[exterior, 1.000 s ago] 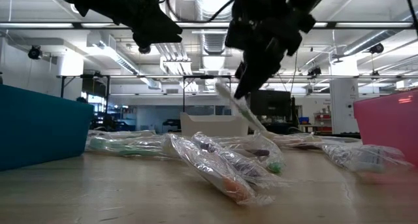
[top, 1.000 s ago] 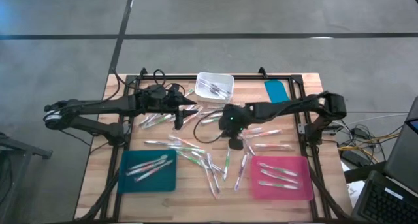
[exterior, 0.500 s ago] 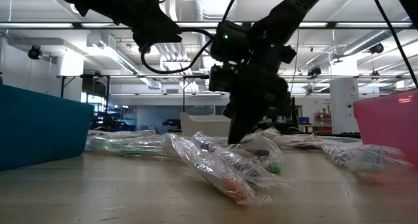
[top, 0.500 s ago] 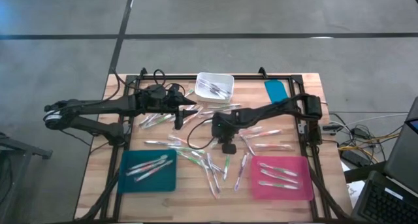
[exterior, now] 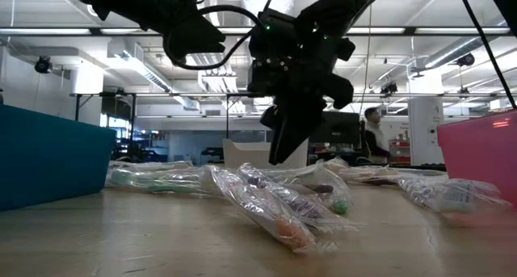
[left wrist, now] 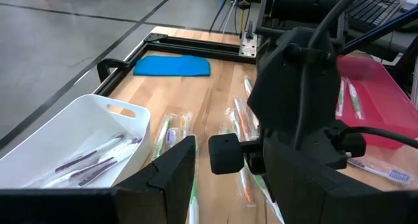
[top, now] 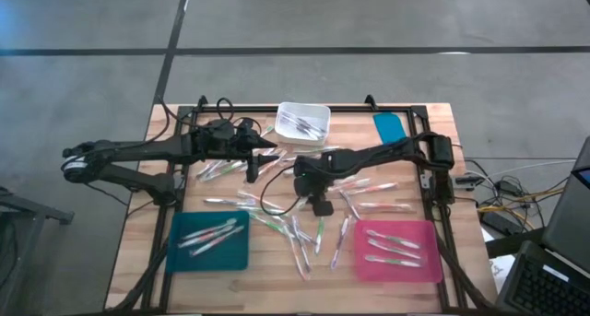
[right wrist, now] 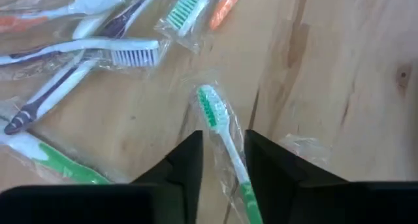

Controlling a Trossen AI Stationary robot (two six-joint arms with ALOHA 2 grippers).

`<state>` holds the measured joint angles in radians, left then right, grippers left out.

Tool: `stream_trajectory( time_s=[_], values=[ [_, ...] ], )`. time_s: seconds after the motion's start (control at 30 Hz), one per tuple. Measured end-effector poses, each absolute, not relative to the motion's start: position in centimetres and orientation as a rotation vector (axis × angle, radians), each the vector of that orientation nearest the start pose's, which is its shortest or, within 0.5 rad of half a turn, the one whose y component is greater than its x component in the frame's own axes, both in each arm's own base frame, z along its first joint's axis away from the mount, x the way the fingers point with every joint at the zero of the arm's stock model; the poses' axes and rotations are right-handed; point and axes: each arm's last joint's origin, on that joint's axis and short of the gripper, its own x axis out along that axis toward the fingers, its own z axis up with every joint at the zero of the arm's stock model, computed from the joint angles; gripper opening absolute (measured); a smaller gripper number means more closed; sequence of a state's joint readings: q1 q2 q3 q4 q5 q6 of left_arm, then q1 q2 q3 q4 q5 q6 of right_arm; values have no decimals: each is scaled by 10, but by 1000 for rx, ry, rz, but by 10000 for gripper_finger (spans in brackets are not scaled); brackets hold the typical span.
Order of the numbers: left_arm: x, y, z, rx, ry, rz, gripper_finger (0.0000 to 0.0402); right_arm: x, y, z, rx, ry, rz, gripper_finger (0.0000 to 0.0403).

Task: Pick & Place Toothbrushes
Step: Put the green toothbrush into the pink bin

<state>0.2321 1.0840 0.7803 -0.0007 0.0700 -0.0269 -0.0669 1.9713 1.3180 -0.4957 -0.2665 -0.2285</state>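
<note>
High view: your right gripper [top: 297, 173] has slid further left since a second ago, now mid-table among the loose toothbrushes [top: 304, 235]; left gripper [top: 267, 153] unchanged by the white bin [top: 303, 121]

Low view: right gripper [exterior: 279, 148] hangs just above the pile, the brush it carried earlier gone

Right wrist: fingers [right wrist: 189, 162] parted, a green wrapped brush [right wrist: 222, 140] lying between them on the wood

Left wrist: fingers [left wrist: 173, 168] spread, nothing held

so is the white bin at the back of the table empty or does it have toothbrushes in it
Not empty. The white bin holds a few wrapped toothbrushes, lying flat on its floor in the left wrist view; the high view shows them too.
</note>
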Motion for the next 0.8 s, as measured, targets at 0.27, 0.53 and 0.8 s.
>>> stream_trajectory(
  time_s=[0.27,0.53,0.8],
  values=[
    [234,53,292,-73,299,165,186,395,-3,156,-99,1091,373,179],
    [234,53,292,-72,299,165,186,400,-1,149,-155,1077,344,196],
    [234,53,292,-72,299,166,186,401,-1,136,-153,1103,345,164]
  ],
)
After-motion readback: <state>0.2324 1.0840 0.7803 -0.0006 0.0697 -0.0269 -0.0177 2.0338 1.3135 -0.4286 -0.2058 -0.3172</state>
